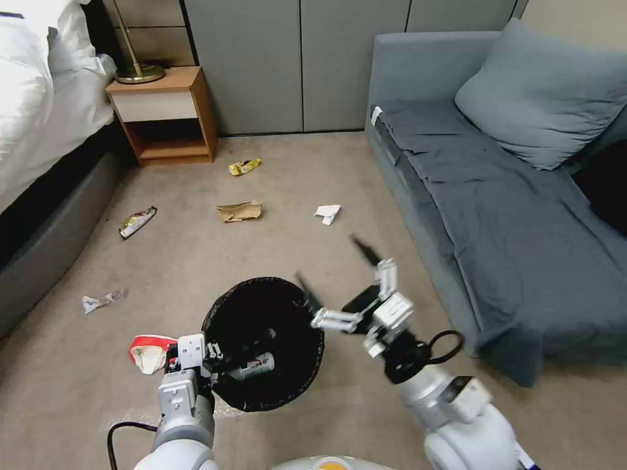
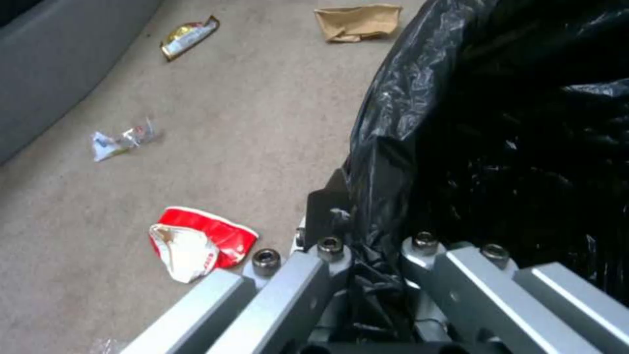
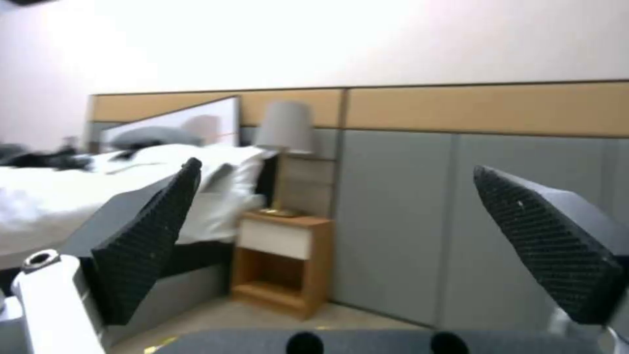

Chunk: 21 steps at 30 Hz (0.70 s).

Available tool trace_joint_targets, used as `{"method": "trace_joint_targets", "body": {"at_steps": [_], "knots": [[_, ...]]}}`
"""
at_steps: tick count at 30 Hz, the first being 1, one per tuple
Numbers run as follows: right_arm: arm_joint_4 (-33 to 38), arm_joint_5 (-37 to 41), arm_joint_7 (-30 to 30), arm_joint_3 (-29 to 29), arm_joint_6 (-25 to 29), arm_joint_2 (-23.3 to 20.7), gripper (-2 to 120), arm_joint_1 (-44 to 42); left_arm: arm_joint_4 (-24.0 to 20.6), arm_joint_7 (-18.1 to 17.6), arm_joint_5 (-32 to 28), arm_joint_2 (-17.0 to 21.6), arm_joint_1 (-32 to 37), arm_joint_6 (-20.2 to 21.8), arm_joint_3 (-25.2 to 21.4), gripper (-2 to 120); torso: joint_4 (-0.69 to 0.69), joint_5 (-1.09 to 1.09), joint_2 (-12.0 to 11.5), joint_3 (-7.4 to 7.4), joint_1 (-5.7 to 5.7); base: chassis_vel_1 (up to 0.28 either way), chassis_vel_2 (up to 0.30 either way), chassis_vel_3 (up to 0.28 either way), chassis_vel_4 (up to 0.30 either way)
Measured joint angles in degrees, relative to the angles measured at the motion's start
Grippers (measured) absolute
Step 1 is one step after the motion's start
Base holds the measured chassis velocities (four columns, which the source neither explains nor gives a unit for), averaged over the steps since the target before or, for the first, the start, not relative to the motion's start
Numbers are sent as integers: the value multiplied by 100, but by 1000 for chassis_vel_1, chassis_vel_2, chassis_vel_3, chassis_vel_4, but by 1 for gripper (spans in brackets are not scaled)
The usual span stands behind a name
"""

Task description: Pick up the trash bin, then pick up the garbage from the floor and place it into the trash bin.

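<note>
Holding trash bin point(image 1: 264, 343) by left rim, left gripper point(image 1: 196, 365) fingers pinch black bag. Right gripper point(image 1: 339, 277) fingers wide, empty, above bin's far right edge. Nearest litter, red-white wrapper point(image 1: 150, 352), lies on floor point(image 1: 196, 261) just left of bin.

Open floor point(image 1: 196, 261) is lying between the bed point(image 1: 39, 215) on the left and the sofa point(image 1: 496, 248) on the right. The nightstand point(image 1: 166, 114) is closing the far left corner. The trash bin point(image 1: 264, 343) is blocking the near middle.
</note>
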Motion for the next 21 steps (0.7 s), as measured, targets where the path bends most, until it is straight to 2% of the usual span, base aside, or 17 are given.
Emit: {"method": "trace_joint_targets", "body": {"at_steps": [6, 9, 13, 21], "knots": [[-103, -263, 195, 197, 312, 409, 100, -508, 9, 2, -8, -20, -19, -28, -62, 1, -1, 0, 0, 0, 0, 0, 0, 0, 0], [-467, -516, 345, 268, 631, 761, 100, -807, -49, 2, -38, -19, -21, -38, -119, 1, 0, 1, 0, 0, 0, 0, 0, 0, 0], [-758, -584, 383, 253, 794, 930, 100, -915, -104, 2, -79, -12, -34, -44, -157, 1, 0, 0, 0, 0, 0, 0, 0, 0, 0], [-977, -578, 352, 245, 825, 987, 100, -878, -177, -4, -125, -1, -58, -44, -182, 1, 0, 1, 0, 0, 0, 0, 0, 0, 0]]}}
